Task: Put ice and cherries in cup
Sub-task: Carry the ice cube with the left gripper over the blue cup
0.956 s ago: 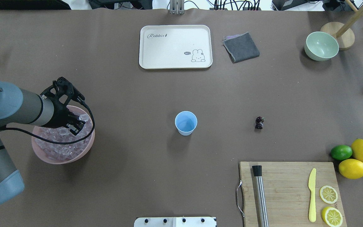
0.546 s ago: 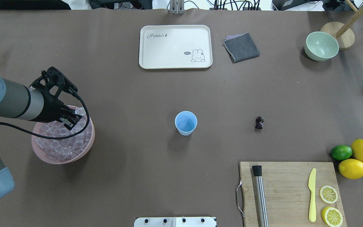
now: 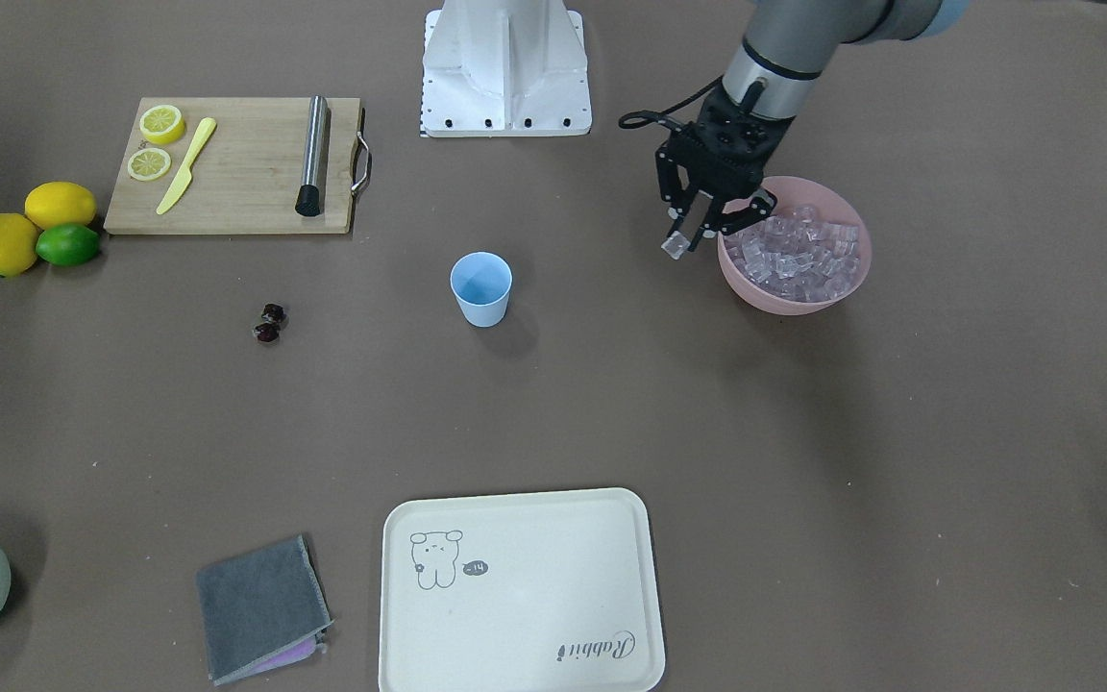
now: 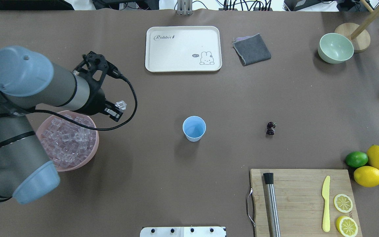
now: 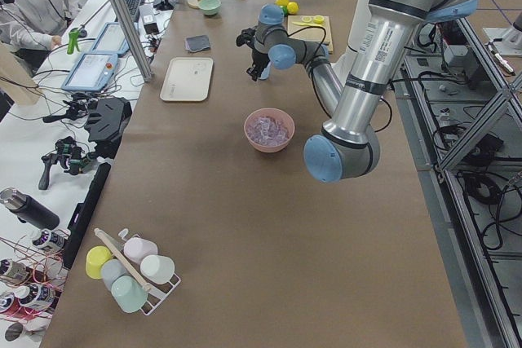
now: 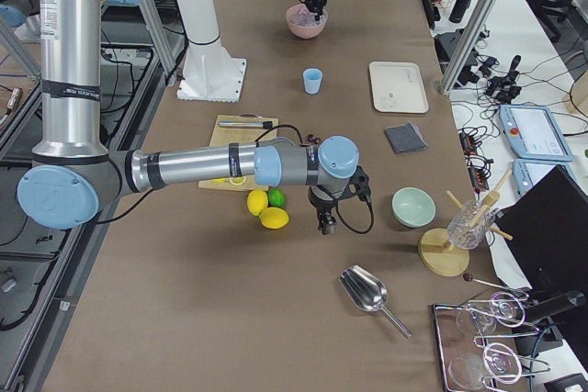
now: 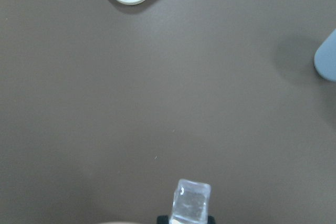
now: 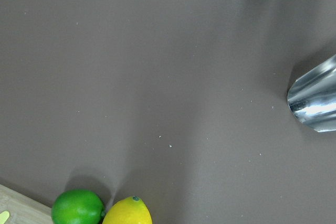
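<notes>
Single ice cube (image 4: 121, 105) in left claw (image 4: 118, 109), cup (image 4: 194, 128) well apart

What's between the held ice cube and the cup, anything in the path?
Nothing visible. The left gripper holds one ice cube above the table, just past the rim of the pink bowl. Only bare table lies between it and the cup. The cherries sit beyond the cup, out of the path.

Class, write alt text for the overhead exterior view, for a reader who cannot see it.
The left gripper holds one small clear ice cube beside a pink bowl heaped with ice. A pale blue plastic cup stands mid-table, dark maroon cherries to its right.
</notes>
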